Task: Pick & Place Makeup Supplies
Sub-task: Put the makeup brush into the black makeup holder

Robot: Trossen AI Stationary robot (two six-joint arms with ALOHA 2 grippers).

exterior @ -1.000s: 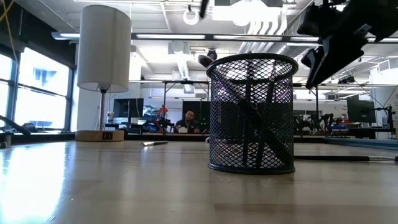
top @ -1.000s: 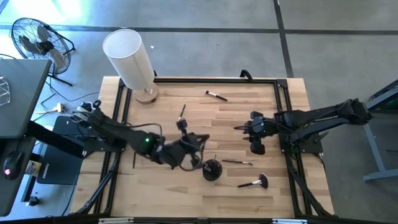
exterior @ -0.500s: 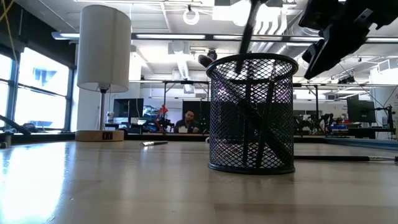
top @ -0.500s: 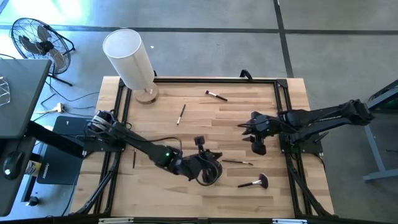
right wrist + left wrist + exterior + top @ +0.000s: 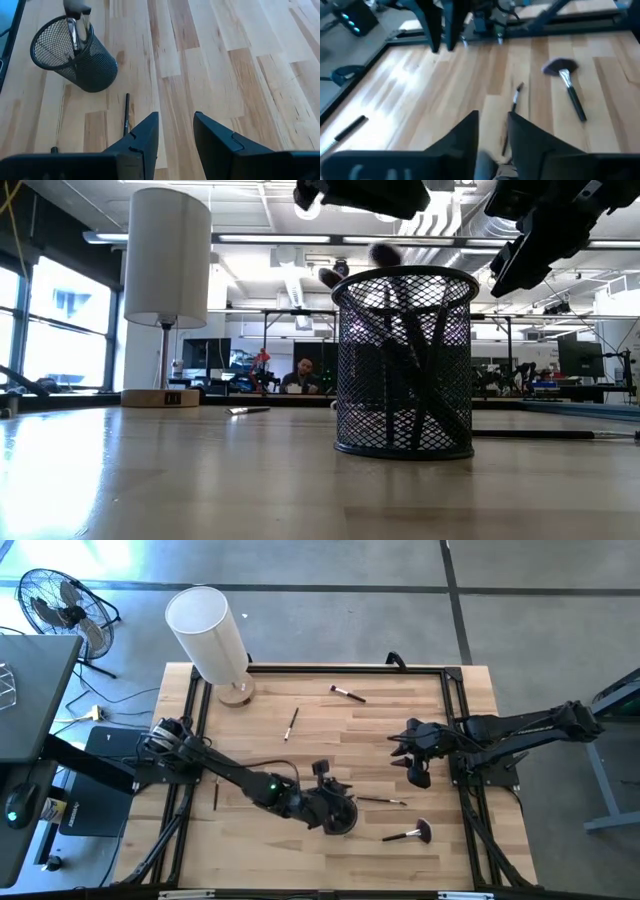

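A black mesh cup [image 5: 343, 820] [image 5: 405, 360] [image 5: 75, 52] stands on the wooden table near its near edge, with several brushes inside. Two brushes poke out head-up. My left gripper [image 5: 336, 804] [image 5: 365, 192] [image 5: 493, 120] hovers open right above the cup, clear of those brushes. Loose brushes lie flat on the table: a fluffy-headed one [image 5: 408, 834] [image 5: 567, 85], a thin one [image 5: 382, 801] [image 5: 126, 114], and two toward the far side [image 5: 348, 693] [image 5: 291, 723]. My right gripper [image 5: 398, 748] [image 5: 520, 255] [image 5: 176, 117] hangs open and empty above the table's right half.
A tall white cylinder on a wooden base [image 5: 210, 635] [image 5: 167, 260] stands at the far left corner. A short dark stick [image 5: 215, 796] [image 5: 350, 128] lies near the left rail. Black frame rails [image 5: 190, 740] border the table. A person sits far behind the table [image 5: 303, 372].
My left gripper has carried a brush from the table's middle toward the near edge, to over the mesh cup. The brush, slanted above the rim half a second ago, has dropped out of the gripper into the cup and stands there head-up.
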